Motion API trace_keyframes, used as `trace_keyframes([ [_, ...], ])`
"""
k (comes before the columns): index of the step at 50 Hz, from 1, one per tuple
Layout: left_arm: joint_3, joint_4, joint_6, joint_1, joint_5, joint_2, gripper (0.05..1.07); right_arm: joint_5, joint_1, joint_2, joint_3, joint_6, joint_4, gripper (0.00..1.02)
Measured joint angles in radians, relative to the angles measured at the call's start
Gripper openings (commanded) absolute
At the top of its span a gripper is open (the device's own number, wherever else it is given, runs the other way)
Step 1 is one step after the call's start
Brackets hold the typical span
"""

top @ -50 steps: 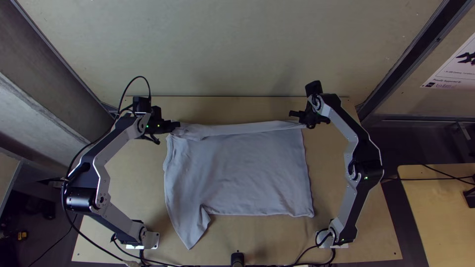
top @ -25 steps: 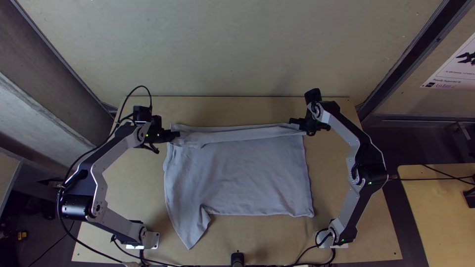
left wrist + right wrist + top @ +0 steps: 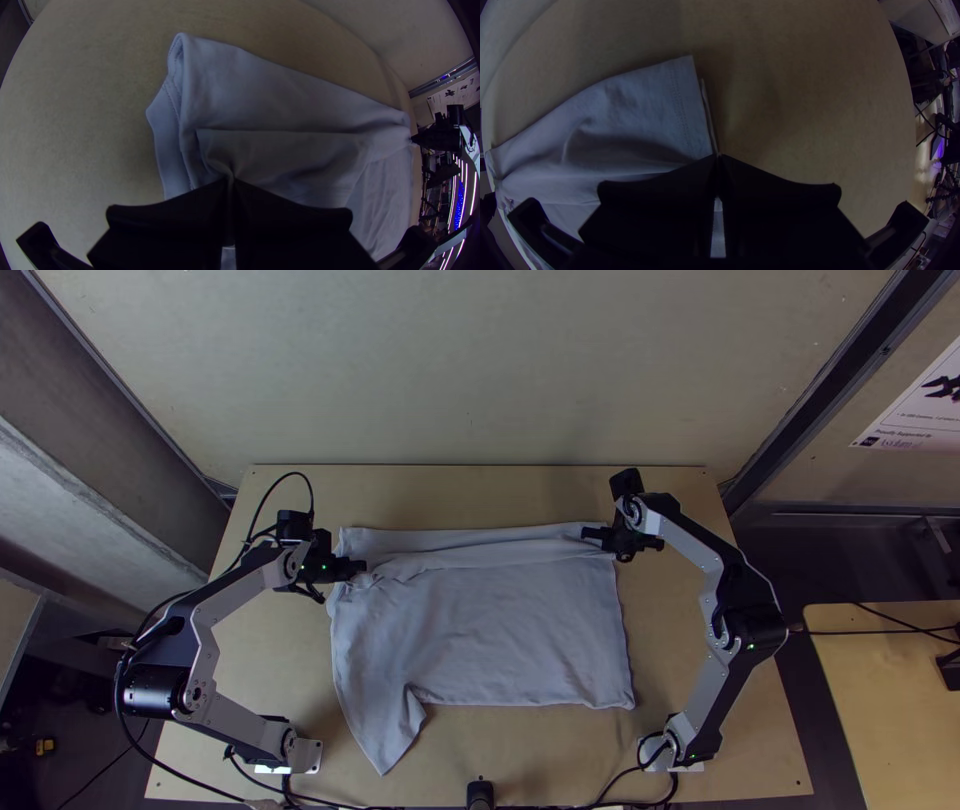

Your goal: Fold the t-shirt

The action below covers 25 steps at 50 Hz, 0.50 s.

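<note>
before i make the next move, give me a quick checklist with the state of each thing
1. Left gripper closed on the t-shirt: ok, pinching cloth near its far left corner.
2. Right gripper closed on the t-shirt: ok, at its right edge, near the far corner.
3. Grippers well apart: ok.
4. Cloth smooth by the left gripper: not ok, creases gather there.
5. Near edge straight: not ok, a pointed flap juts out at left.
6. Underlayers flat: cannot tell.

Robotics lab: 2 arms (image 3: 238, 580), wooden table (image 3: 540, 760), poster (image 3: 915, 415).
</note>
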Motion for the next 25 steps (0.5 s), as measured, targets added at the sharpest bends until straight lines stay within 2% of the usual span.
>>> trace_keyframes([
  [3,0.000,0.002,0.000,0.002,0.000,0.002,0.58,0.000,0.000,-0.006,-0.011,0.000,0.006,0.43],
  [6,0.000,0.002,0.000,0.005,-0.003,0.004,0.80,0.001,0.000,-0.015,-0.025,0.002,0.009,0.75],
  [7,0.000,0.002,0.000,0.007,-0.003,0.005,0.91,0.003,0.000,-0.020,-0.031,0.004,0.009,0.84],
  [8,0.000,0.002,0.000,0.008,-0.003,0.005,0.99,0.004,0.000,-0.025,-0.037,0.006,0.008,0.91],
  [9,0.000,0.002,-0.001,0.010,-0.003,0.006,1.01,0.004,0.000,-0.031,-0.044,0.009,0.007,0.95],
  [10,0.001,0.002,-0.002,0.013,-0.003,0.007,1.01,0.004,-0.001,-0.041,-0.051,0.011,0.006,0.98],
  [25,0.111,-0.094,-0.005,0.038,-0.003,0.010,1.02,0.002,-0.002,-0.272,-0.127,0.027,-0.026,0.99],
])
